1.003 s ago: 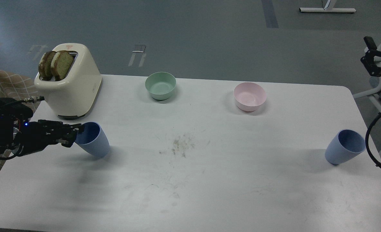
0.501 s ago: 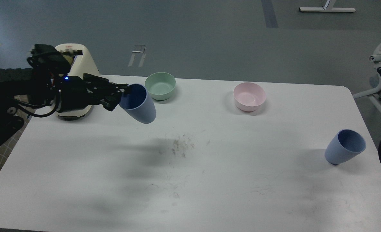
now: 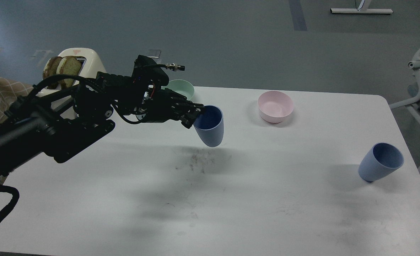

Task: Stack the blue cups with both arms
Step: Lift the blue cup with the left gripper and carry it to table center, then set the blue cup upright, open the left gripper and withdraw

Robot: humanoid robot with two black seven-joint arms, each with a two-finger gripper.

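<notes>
My left hand (image 3: 195, 114) was pinching the near rim of one blue cup (image 3: 210, 125), which hung clear of the white tabletop (image 3: 231, 199) above a scuffed patch (image 3: 197, 161), its mouth upward and tipped a little toward the hand. The other blue cup (image 3: 380, 162) stood by itself near the tabletop's right edge, well apart from the held one, and my right hand was out of sight. Behind the arm I saw a green bowl (image 3: 181, 89) partly hidden, a pink bowl (image 3: 275, 106), and a cream toaster (image 3: 78, 65) holding two toast slices (image 3: 60, 69).
</notes>
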